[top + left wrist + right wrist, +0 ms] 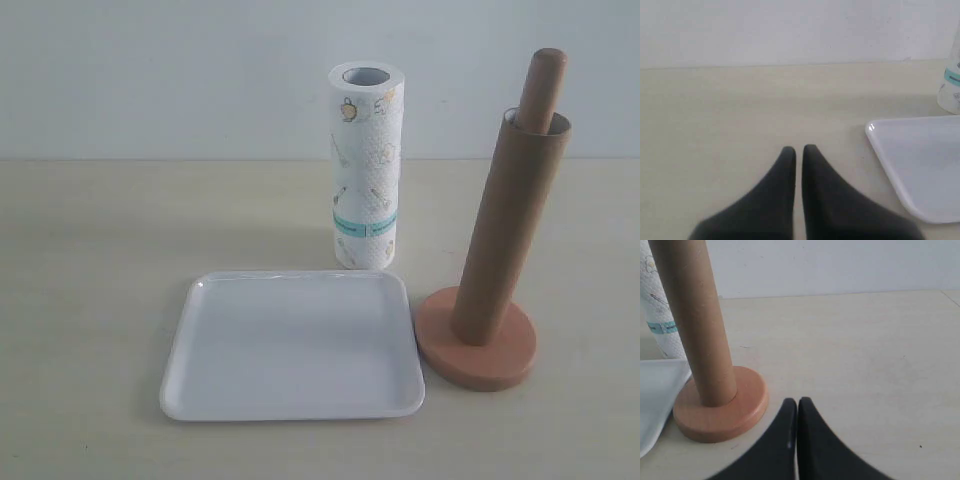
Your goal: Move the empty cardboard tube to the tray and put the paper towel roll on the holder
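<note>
The brown cardboard tube stands slipped over the dowel of the wooden holder, whose rounded top pokes out above it. Behind the white tray the paper towel roll stands upright. Neither gripper shows in the exterior view. My left gripper is shut over bare table, beside the tray corner, with the roll at the frame's edge. My right gripper is shut and empty, close to the holder's disc base and tube, not touching; the roll stands behind.
A pale wall runs along the far side of the beige table. Only the tray, the roll and the holder stand on the tabletop.
</note>
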{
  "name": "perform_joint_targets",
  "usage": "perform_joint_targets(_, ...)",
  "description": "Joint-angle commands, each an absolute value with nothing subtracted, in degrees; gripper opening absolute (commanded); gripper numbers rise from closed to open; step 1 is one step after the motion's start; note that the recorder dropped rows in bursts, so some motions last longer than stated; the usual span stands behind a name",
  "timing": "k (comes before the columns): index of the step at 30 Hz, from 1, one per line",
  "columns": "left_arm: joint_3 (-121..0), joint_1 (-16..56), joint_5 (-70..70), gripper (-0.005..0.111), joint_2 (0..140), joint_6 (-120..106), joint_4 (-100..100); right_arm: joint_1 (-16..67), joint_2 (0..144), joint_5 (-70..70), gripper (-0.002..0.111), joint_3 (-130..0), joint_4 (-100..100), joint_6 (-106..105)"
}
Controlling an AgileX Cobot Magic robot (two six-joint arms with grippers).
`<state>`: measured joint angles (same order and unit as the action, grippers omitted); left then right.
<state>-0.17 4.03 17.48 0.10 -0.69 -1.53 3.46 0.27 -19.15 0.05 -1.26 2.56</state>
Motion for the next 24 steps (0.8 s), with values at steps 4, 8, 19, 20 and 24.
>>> perform_joint_targets(4, 0.00, 4.57, 16.84, 0.004, 0.00, -0.93, -1.61, 3.58, 0.00, -18.67, 0.000, 0.00, -1.17, 2.58)
perform_joint_targets(8, 0.00, 4.57, 16.84, 0.004, 0.00, -0.93, -1.61, 3.58, 0.00, -18.67, 0.000, 0.00, -1.17, 2.58)
perform_joint_targets(19, 0.00, 4.57, 16.84, 0.004, 0.00, -0.93, -1.61, 3.58, 0.00, -18.54, 0.000, 0.00, -1.16, 2.58)
perform_joint_targets(20, 0.00, 4.57, 16.84, 0.004, 0.00, -0.93, -1.61, 3.58, 0.00, -18.26, 0.000, 0.00, -0.53, 2.27)
perform_joint_targets(24, 0.00, 4.57, 16.84, 0.004, 0.00, -0.93, -1.61, 3.58, 0.00, -15.37, 0.000, 0.00, 0.00, 1.24)
